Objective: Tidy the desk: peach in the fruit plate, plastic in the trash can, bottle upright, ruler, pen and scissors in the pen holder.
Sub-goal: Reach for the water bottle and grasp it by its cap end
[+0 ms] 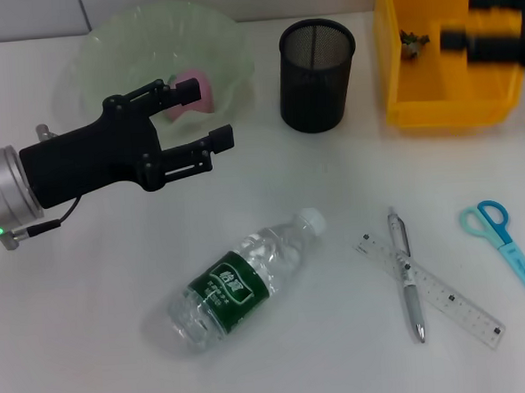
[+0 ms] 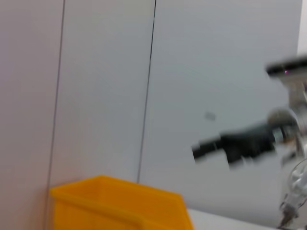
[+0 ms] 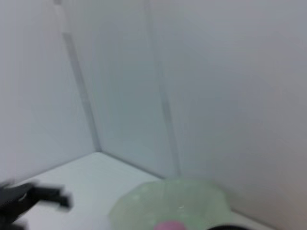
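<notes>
Left gripper (image 1: 206, 113): fingers spread, empty, at the fruit plate (image 1: 128, 44) rim; peach (image 1: 191, 91) just beyond its fingertips. Water bottle (image 1: 244, 280) lying below it. Right gripper (image 1: 466, 19): over yellow trash can (image 1: 407, 90), fingers open.

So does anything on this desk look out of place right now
Yes. The bottle lies on its side mid-desk, and the pen lies crossed over the ruler, with the scissors loose beside them, none in the pen holder.

Pink peach (image 1: 191, 89), pale green plate (image 1: 128, 44), yellow bin (image 1: 447, 78), black mesh holder (image 1: 317, 73), green-labelled bottle (image 1: 241, 282)
</notes>
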{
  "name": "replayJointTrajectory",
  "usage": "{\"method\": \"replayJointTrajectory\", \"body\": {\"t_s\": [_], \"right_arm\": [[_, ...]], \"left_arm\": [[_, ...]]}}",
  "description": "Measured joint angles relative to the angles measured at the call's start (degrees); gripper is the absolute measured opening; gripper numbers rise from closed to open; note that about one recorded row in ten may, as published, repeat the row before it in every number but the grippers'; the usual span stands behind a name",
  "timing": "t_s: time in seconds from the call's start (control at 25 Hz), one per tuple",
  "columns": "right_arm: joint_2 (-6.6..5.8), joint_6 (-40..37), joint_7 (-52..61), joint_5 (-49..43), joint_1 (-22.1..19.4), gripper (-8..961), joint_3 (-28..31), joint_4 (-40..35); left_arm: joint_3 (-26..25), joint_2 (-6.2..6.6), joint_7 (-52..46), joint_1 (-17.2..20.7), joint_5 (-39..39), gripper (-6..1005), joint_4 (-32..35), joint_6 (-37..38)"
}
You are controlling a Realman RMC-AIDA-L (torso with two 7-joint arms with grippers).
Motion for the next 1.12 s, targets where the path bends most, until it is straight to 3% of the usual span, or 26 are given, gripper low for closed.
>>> {"method": "replayJointTrajectory", "body": {"t_s": [0.16, 0.28, 0.4, 0.48, 0.52, 0.56, 0.64, 0.68, 0.84, 1.12], "right_arm": [[2.04, -1.4, -10.4, -1.8, -4.9, 838, 0.1, 5.6], [2.40, -1.1, -14.6, -2.6, -6.4, 836, 0.5, 11.2], [2.25, -1.0, -18.3, -2.8, -7.0, 835, 1.6, 16.4], [2.17, -1.2, -21.0, -3.0, -7.1, 835, 3.5, 19.1], [2.16, -1.5, -22.7, -3.2, -7.3, 835, 5.0, 20.5], [2.11, -1.6, -23.1, -3.2, -7.4, 835, 5.3, 20.7], [1.99, -1.6, -23.5, -3.3, -7.6, 834, 5.5, 20.8], [1.92, -1.5, -23.8, -3.5, -7.7, 834, 5.6, 20.9], [1.80, -1.0, -24.0, -3.8, -7.8, 834, 5.9, 21.0], [1.79, -0.9, -24.7, -4.0, -7.7, 835, 6.8, 21.6]], "left_arm": [[2.7, -0.22, -7.5, 0.1, -0.2, 803, 5.1, 0.3], [13.6, -0.42, -23.3, 1.9, -0.5, 803, 18.4, -4.1], [29.6, -0.13, -39.3, 6.1, 1.5, 802, 35.2, -14.7], [39.4, 0.20, -51.1, 8.3, 7.1, 802, 46.2, -21.6], [46.7, 0.17, -62.6, 8.8, 16.0, 802, 55.8, -24.9], [49.4, 0.07, -68.9, 8.0, 20.9, 802, 59.3, -24.9], [49.4, 0.07, -68.9, 8.0, 20.9, 802, 59.3, -24.9], [56.1, -0.07, -82.5, 3.5, 29.7, 802, 63.6, -22.0], [63.4, -0.41, -95.1, -2.9, 37.9, 801, 61.5, -20.6], [65.9, -0.45, -98.4, -6.5, 40.4, 801, 53.8, -23.1]]}}
